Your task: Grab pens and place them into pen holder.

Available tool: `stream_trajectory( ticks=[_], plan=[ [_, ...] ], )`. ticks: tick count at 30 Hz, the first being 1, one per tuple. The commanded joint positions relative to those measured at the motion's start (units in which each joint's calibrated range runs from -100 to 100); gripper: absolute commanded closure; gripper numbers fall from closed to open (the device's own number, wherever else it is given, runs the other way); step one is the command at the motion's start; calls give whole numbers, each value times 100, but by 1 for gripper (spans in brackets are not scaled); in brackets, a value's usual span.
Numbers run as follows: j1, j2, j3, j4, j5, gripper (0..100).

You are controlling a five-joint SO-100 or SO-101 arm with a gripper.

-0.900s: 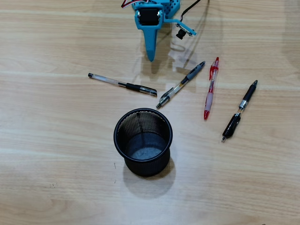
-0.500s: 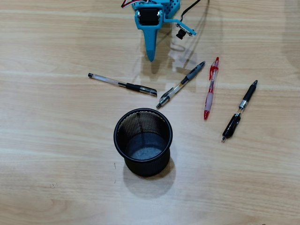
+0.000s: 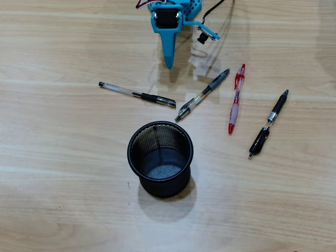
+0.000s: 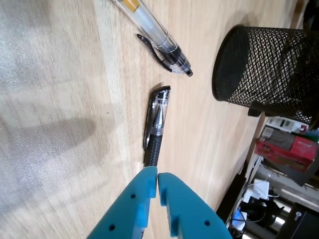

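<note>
Overhead view: four pens lie on the table above the pen holder [image 3: 160, 158], centre frame. Blue gripper [image 4: 157, 177], clenched and empty, points at the capped stick pen [image 3: 137, 95]: light, stiff, probably slippery; grasp mid-barrel.

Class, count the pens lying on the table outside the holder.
4: stick pen left, click pen centre, red pen, black pen far right. Holder looks empty.
</note>
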Motion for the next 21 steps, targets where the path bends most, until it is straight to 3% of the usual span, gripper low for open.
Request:
stream_trajectory(
  ticks=[1, 21],
  plan=[
    [16, -51, 25, 28, -9, 98],
    [89, -51, 25, 28, -19, 97]
  ],
)
